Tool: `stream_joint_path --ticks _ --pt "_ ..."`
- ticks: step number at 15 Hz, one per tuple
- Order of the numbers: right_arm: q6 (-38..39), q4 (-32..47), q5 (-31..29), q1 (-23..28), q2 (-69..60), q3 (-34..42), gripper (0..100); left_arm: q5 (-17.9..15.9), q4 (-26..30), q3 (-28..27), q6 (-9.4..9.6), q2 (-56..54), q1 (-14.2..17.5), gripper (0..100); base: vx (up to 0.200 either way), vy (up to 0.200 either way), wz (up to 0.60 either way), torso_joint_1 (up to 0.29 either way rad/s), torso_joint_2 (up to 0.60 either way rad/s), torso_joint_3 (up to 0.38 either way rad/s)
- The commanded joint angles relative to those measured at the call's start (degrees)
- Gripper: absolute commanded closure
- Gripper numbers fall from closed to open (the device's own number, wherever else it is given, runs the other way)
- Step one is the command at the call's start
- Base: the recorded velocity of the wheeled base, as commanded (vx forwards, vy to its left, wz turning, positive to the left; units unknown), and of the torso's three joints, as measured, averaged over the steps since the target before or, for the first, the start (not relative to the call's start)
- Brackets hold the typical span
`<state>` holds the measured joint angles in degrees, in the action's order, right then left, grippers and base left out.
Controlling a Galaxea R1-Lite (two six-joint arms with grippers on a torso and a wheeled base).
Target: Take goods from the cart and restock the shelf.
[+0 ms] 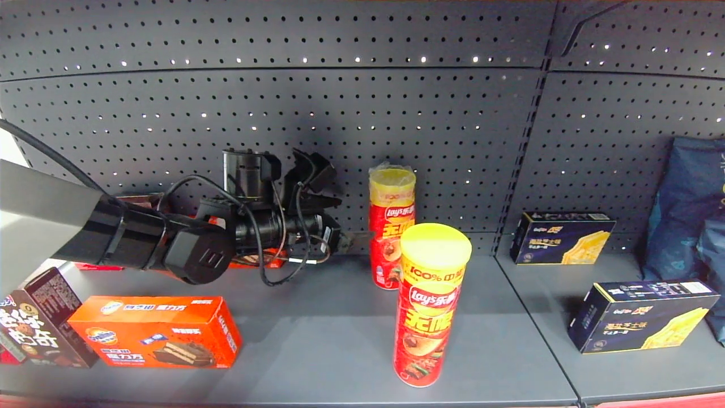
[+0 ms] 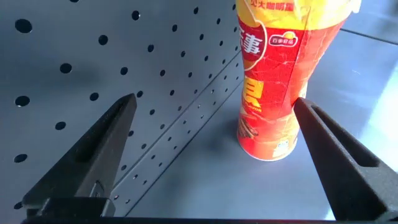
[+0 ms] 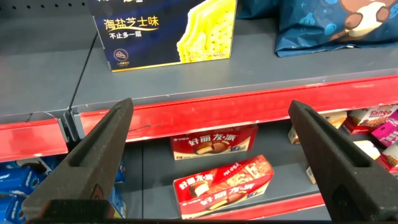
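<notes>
At the back of the shelf (image 1: 317, 334), close to the pegboard (image 1: 396, 113), the rear chip can (image 1: 392, 226) (image 2: 280, 74) stands upright, its long axis vertical. It is just beyond the tips of the left gripper (image 1: 348, 241) (image 2: 214, 102), on the robot's right of them, and untouched. That gripper is spread wide and holds nothing. The left arm is far nearer. The right gripper (image 3: 210, 104), likewise wide and empty, faces lower shelves (image 3: 155, 168). The front chip can (image 1: 431, 306) stands toward the shelf's edge. Both cans have red printed labels and yellow lids.
</notes>
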<state>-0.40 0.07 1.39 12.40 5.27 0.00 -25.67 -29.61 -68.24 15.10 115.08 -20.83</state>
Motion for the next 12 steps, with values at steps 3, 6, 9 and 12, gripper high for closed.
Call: stream_joint_path --ticks 3,6,9,12 --pt "-0.04 0.01 0.02 -0.01 0.09 0.00 0 0.10 -0.01 0.04 -0.07 0.50 0.09 0 0.000 0.000 0.00 0.000 0.00 0.000" --pt "-0.04 -0.07 0.02 -0.01 0.09 0.00 0 0.10 -0.10 0.92 0.28 -0.21 0.09 0 0.000 0.000 0.00 0.000 0.00 0.000" --pt "-0.04 0.01 0.02 -0.01 0.09 0.00 0 2.03 -1.94 3.29 0.36 -4.51 0.09 0 0.000 0.000 0.00 0.000 0.00 0.000" --pt "-0.04 0.01 0.02 -0.01 0.09 0.00 0 11.70 -1.33 7.33 0.72 -7.85 -0.61 0 0.000 0.000 0.00 0.000 0.00 0.000"
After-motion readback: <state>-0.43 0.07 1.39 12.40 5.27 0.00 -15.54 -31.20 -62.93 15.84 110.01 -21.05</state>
